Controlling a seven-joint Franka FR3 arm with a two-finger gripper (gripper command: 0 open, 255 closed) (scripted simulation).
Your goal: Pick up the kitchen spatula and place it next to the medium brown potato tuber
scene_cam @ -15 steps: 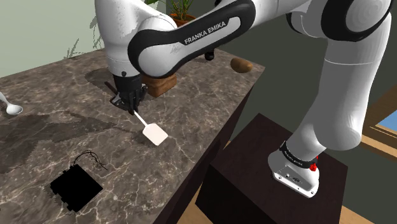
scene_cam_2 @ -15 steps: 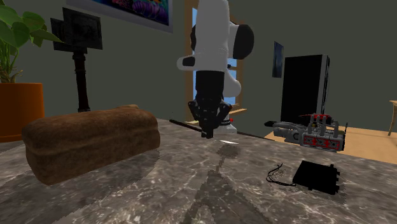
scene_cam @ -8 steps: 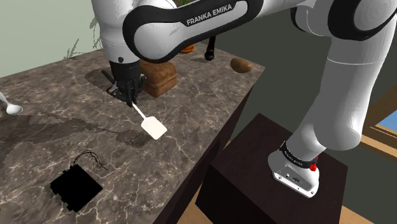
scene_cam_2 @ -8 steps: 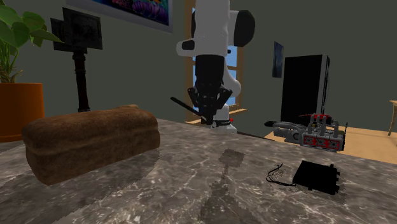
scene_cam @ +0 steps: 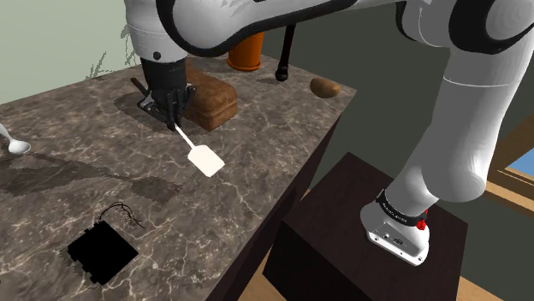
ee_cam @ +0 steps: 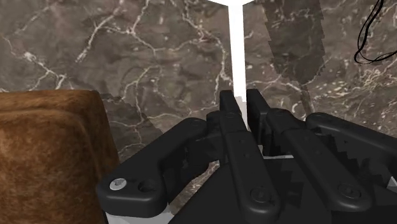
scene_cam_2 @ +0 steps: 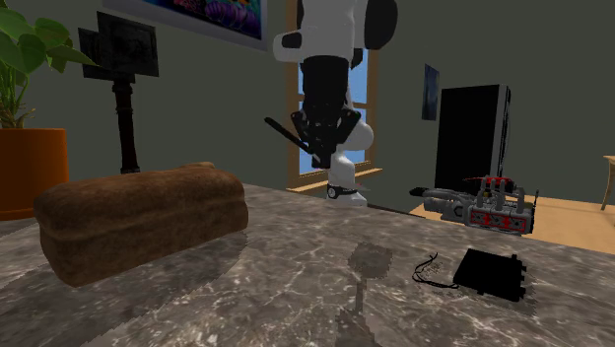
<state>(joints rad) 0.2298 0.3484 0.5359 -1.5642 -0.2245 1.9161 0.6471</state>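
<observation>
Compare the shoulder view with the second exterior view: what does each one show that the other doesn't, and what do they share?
Shoulder view's own: the brown potato near the counter's far corner and a white spoon at the view's left edge. Second exterior view's own: a grey and red engine-like model, a tall black cabinet and a colourful wall picture. Shared: the gripper shut on the spatula above the marble counter, the brown loaf, and the flat black box with its wire.
</observation>
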